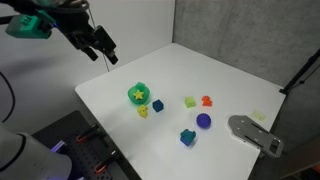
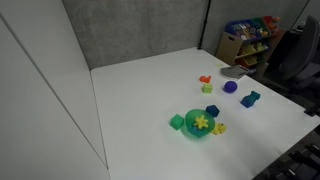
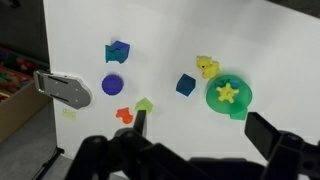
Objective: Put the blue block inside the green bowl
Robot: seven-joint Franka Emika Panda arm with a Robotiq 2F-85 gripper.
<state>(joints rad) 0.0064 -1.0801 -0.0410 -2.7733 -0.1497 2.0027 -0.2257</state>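
Observation:
The blue block [image 3: 186, 85] is small and dark blue and lies on the white table just beside the green bowl [image 3: 240, 100]. A yellow star piece [image 3: 227, 93] sits in the bowl. Block [image 1: 157, 105] and bowl [image 1: 131, 97] show in both exterior views, as block [image 2: 211, 110] and bowl [image 2: 190, 127]. My gripper [image 3: 205, 130] is open and empty. It hangs high above the table, well clear of the block and bowl, and in an exterior view it [image 1: 104, 54] is at the upper left.
Loose toys lie on the table [image 3: 270, 50]: a yellow piece [image 3: 207, 67], a larger teal-blue block [image 3: 118, 51], a purple ball [image 3: 113, 86], an orange piece [image 3: 124, 116], a pale yellow-green block [image 3: 145, 104]. A grey flat tool [image 3: 62, 89] lies near one edge. A green piece [image 2: 177, 122] touches the bowl.

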